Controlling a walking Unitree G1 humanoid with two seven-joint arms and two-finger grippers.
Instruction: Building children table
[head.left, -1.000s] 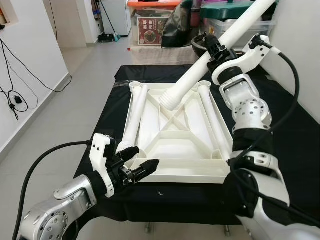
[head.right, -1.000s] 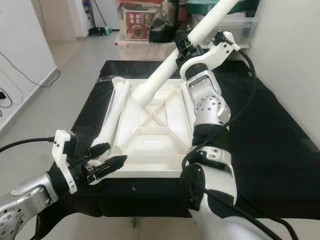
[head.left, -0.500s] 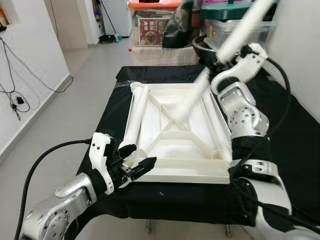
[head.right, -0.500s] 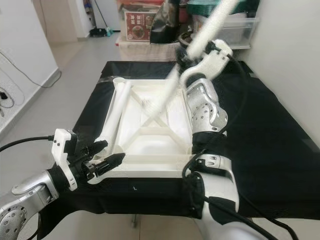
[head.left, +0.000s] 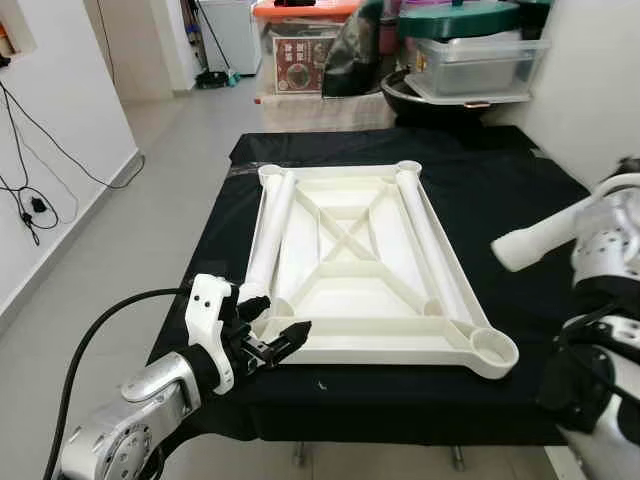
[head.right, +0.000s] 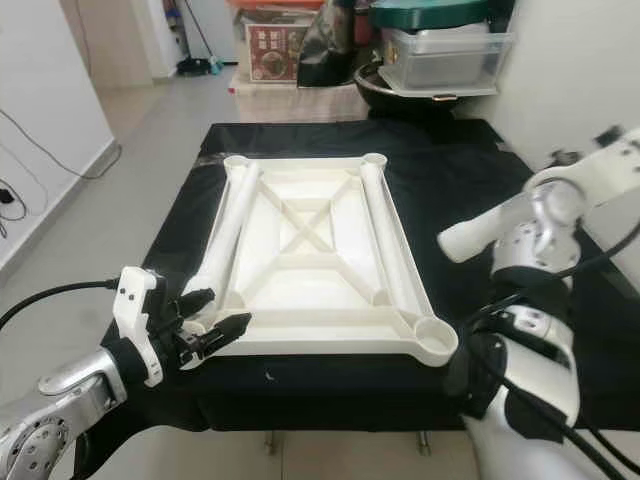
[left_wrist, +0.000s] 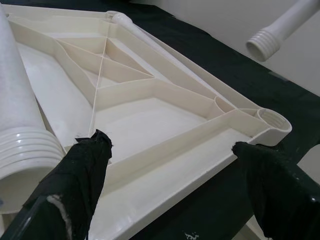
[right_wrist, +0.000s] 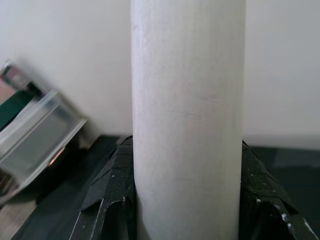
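A white tabletop (head.left: 352, 290) lies upside down on the black-draped table (head.left: 500, 180). Two white legs rest inside it, one along the left rim (head.left: 272, 228) and one along the right rim (head.left: 430, 245). An empty round socket (head.left: 493, 346) sits at its near right corner. My right gripper (right_wrist: 187, 200) is shut on a third white leg (head.left: 540, 236), held off to the right above the cloth, its threaded end (left_wrist: 262, 44) pointing toward the tabletop. My left gripper (head.left: 272, 340) is open at the near left corner, its fingers (left_wrist: 82, 167) spread along the front rim.
Storage boxes and a lidded bin (head.left: 480, 55) stand behind the table. A white wall with dangling cables (head.left: 30, 200) runs along the left, with bare floor (head.left: 170, 200) between it and the table. A wall is close on the right.
My right arm has swung the held leg from high over the tabletop's far right down and out to the right side. The left gripper has hardly moved.
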